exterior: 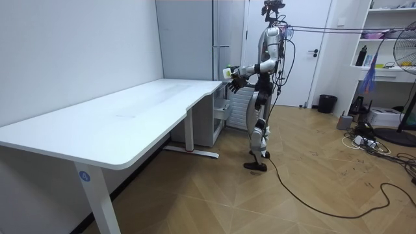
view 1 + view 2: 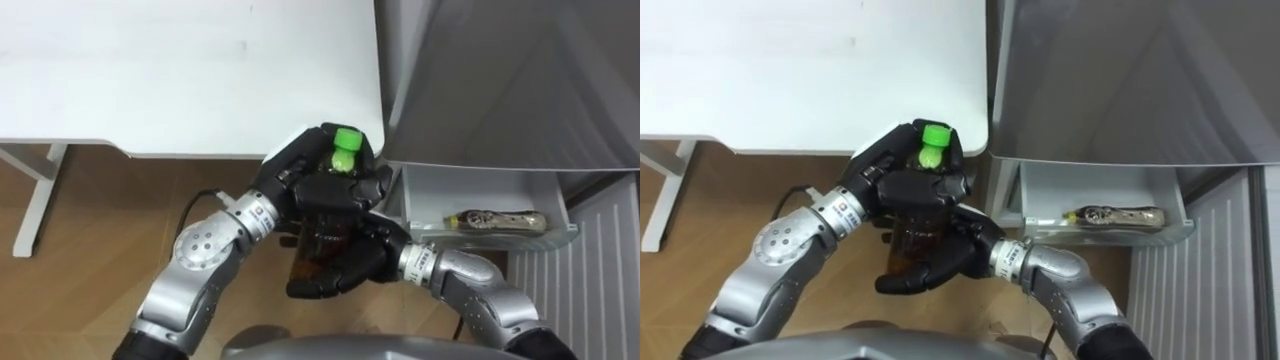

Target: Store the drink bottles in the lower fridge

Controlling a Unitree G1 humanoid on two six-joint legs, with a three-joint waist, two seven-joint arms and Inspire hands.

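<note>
Standing at the table corner by the fridge, the robot clamps its left hand round a green-capped bottle.

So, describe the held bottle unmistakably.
Beside the grey fridge, at the corner of the white table, the left robot hand clasps a dark bottle. Its green cap distinguishes it from the second bottle lying in the drawer.
</note>
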